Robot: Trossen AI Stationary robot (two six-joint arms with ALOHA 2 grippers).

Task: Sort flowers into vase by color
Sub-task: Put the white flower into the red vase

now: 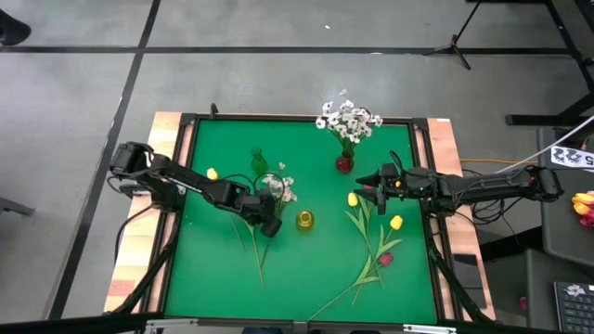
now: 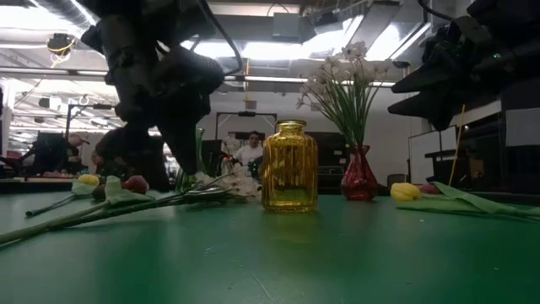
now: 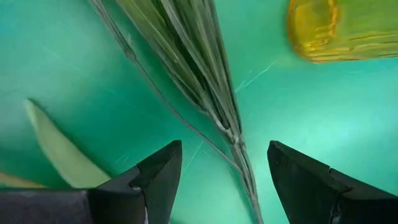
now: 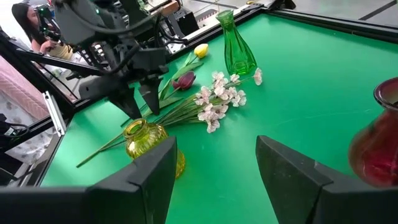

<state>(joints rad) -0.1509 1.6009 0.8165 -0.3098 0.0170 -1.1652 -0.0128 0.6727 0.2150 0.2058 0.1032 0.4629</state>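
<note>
Green-topped bench (image 1: pixel 213 269) with a wooden border, grey floor around it; the low view shows a workshop behind, with a seated person (image 2: pixel 250 152) in the distance.

Three vases on the mat: green vase (image 1: pixel 259 161) toward the far left, yellow vase (image 1: pixel 304 220) near centre, red vase (image 1: pixel 344 163) at the far side, the last already holding a spray of white flowers (image 1: pixel 348 120).

Left tool (image 1: pixel 268 223): fingers spread wide, nothing gripped, low over the stems of a loose white-blossom spray (image 1: pixel 281 186) that lies flat on the mat just left of the yellow vase. In the left wrist view the stem bundle (image 3: pixel 205 74) runs between the two fingers, apparently not touching either.

Right tool (image 1: pixel 371 190): open, empty, hovering above the mat right of centre. Near it lie two yellow tulips (image 1: pixel 353 199) and a dark red tulip (image 1: pixel 385 259), stems crossing. Another yellow tulip (image 1: pixel 213 173) lies at the left side.
</note>
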